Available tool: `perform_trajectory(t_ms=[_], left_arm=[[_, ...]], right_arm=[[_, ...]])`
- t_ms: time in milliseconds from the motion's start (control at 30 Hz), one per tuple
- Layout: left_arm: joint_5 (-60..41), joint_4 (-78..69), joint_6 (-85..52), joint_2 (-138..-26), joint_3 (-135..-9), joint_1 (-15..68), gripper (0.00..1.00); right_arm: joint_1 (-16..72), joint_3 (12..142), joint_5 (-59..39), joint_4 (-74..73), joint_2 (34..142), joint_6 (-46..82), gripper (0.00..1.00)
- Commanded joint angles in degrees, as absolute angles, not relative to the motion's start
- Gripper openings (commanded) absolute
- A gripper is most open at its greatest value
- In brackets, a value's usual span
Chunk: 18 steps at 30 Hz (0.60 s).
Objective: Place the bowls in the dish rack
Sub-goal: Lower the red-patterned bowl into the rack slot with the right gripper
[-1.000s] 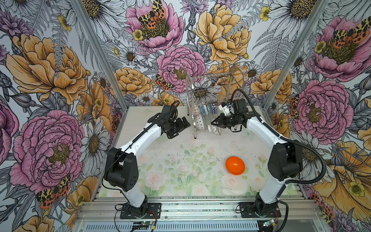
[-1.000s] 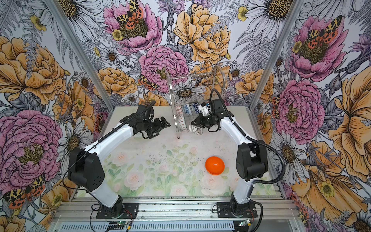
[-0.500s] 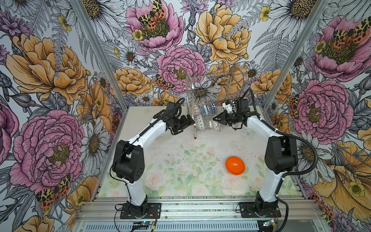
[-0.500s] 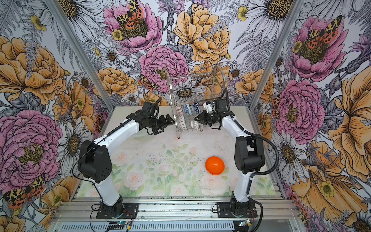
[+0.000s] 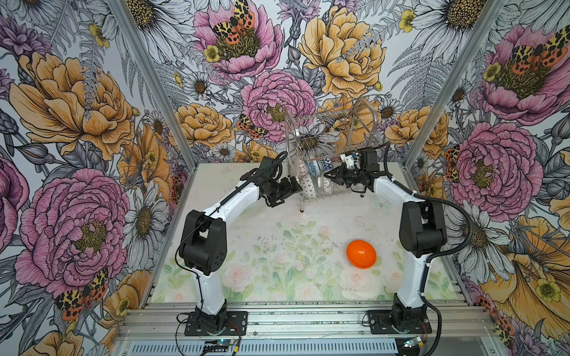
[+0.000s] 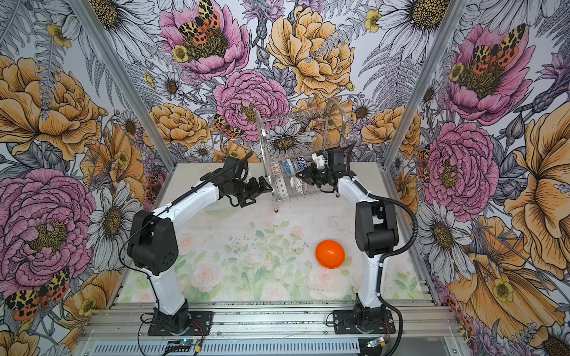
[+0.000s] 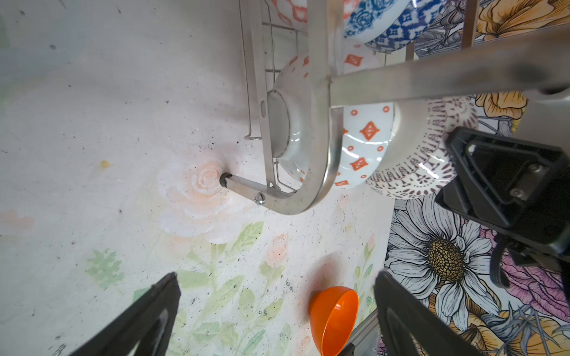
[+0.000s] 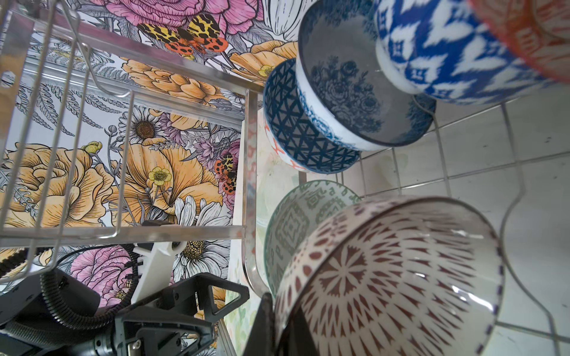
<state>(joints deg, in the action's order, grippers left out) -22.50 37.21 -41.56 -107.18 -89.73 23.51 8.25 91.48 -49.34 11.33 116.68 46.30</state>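
Step in hand, as judged: seating the dark-patterned bowl (image 8: pixel 394 277) on the lower wires of the dish rack (image 5: pixel 331 123).

Right pincer (image 5: pixel 330 179) is closed down thin on this bowl's rim, with one finger (image 8: pixel 262 320) showing outside the wall. The bowl stands on edge, close beside the grey-green bowl (image 8: pixel 308 209); whether the two touch cannot be told. The blue floral bowl (image 8: pixel 345 92), blue ikat bowl (image 8: pixel 447 52) and orange-white bowl (image 7: pixel 364 141) sit in the rack as well.

Left pincer (image 5: pixel 293 190) is spread wide and holds nothing, just beside the rack's arched end frame (image 7: pixel 320 123).

To do it well:
- Let the rim settle into a wavy wire slot before letting go.
- Open only once the wires carry the weight.
- Draw the finger back along its own line, so the rim is not dragged or the neighbour knocked.
- Keep the left arm off the frame; on thin legs the rack likely shifts easily.

Left over: the plain orange bowl (image 5: pixel 361 254) lies on the surface (image 5: pixel 277 246), well apart from the rack.
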Motion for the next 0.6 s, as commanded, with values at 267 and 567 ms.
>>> perform_trajectory(t_ms=[267, 567], left_arm=[[-25.53, 36.69, -39.88, -108.59, -92.0, 22.6, 0.99], [-26.14, 36.85, -39.46, -108.63, -91.64, 21.63, 0.99]], right_arm=[[10.28, 90.35, -48.78, -2.3, 120.14, 56.23, 0.0], [11.06, 90.02, -48.41, -4.13, 121.57, 57.31, 0.0]])
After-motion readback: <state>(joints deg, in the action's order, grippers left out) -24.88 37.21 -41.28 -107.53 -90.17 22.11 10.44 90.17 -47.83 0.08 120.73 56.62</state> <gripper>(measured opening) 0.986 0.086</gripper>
